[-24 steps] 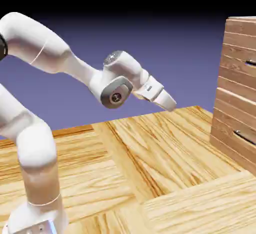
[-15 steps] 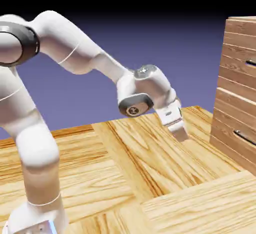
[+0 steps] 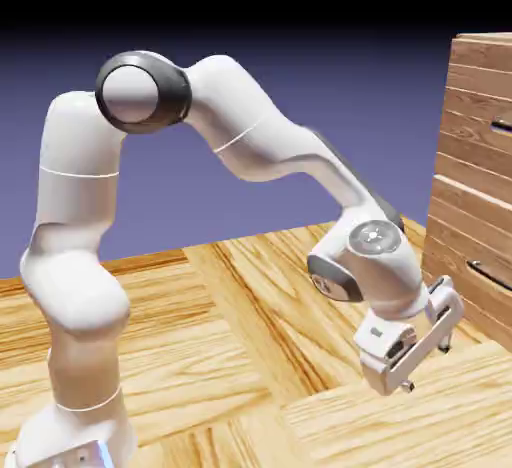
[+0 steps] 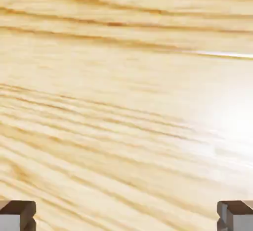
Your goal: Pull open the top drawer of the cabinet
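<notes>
- At the exterior view's right stands the cabinet [image 3: 480,54], of reddish-brown wood planks, cut by the edge of the picture.
- The top drawer [image 3: 468,144] is in the upper part of it; its front looks flush with the planks around it, so it appears closed.
- Its thin dark bar handle [image 3: 503,125] is only partly visible, at the picture's edge.
- Below is the lower drawer [image 3: 455,224], with a similar dark handle [image 3: 490,276].
- The hand [image 3: 427,367] is wide open, its two fingers well separated — it has hold of nothing.
- It points downward, somewhat tilted, above the desk [image 3: 230,366], and it is much lower in the picture than the top drawer's handle.
- Between the hand and this handle there is a clear space; they do not touch.
- The white arm [image 3: 240,121] rises at the exterior view's left, bends at a dark-ringed joint [image 3: 143,93], then goes down toward the right.
- In the hand view, the grey finger tips [image 4: 18,216] are at the two bottom corners, and only pale yellow wood grain is seen between them — with a bright shine [image 4: 239,119] near the right edge.
</notes>
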Robot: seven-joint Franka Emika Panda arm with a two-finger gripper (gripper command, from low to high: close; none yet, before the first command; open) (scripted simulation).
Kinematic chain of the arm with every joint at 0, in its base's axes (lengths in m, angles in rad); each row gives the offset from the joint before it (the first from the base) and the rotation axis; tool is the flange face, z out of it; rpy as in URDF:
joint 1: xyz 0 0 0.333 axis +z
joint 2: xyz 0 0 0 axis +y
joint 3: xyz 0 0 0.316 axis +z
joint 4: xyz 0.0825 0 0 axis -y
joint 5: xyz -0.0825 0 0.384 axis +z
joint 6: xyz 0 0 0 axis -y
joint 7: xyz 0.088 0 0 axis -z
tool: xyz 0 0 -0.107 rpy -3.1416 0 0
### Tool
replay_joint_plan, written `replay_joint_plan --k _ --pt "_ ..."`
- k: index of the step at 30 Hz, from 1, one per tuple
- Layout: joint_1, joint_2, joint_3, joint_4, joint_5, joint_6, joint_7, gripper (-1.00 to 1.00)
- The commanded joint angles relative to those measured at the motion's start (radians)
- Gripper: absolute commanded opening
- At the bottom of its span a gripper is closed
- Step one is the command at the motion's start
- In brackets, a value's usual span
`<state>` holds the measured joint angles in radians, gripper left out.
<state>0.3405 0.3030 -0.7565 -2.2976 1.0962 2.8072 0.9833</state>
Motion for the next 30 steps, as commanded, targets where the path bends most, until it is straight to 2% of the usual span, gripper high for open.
replay_joint_plan --k 1,30 --pt "0.013 0.035 -0.030 0.020 0.044 -0.009 0.010 0.00" --pt "0.391 1.039 -0.900 0.610 1.305 -0.274 0.288 0.00"
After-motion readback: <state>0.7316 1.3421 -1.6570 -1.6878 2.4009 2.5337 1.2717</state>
